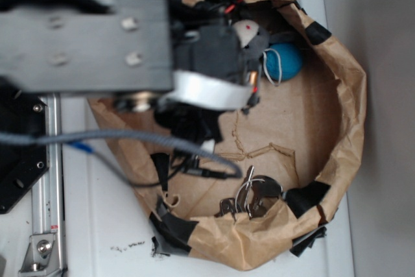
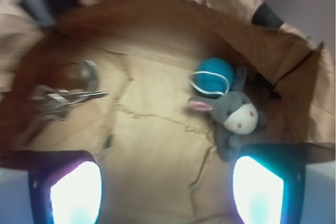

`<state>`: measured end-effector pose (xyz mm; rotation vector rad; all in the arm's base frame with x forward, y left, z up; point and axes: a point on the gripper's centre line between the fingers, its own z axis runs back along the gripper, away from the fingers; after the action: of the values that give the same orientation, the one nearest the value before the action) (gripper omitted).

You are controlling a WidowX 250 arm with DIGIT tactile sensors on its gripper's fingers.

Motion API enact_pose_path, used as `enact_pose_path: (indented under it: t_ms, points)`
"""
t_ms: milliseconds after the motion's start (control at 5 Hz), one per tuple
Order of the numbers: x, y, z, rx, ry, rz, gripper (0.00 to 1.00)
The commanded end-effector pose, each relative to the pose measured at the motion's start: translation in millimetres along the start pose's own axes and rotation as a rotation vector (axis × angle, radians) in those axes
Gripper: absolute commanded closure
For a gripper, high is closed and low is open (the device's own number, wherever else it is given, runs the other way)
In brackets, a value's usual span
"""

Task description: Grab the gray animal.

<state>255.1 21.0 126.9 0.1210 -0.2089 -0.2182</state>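
No readable writing; gray animal (image 2: 237, 116) touches teal ball (image 2: 212, 76).

the robot arm (image 1: 84, 40) reaches in from the left edge of the exterior view, a broad dark slab, blurred and close to the camera, with pale bolt heads on its top face. at its right end sits a black wrist block (image 1: 211, 50) with a light grey ring beneath it. red wires run from the top of the wrist and a grey braided cable trails off to the left below the arm. in the wrist view the gripper (image 2: 167, 190) shows two fingers (image 2: 76, 190) at the bottom corners, set wide apart, their inner faces glowing white-cyan, nothing held between them.
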Motion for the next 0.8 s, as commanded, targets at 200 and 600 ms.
enact_pose_path:
  t_ms: [200, 600]
  points:
    - [21, 52, -73, 0.178, 0.127, 0.015, 0.00]
    - [21, 57, -81, 0.189, 0.156, 0.009, 0.00]
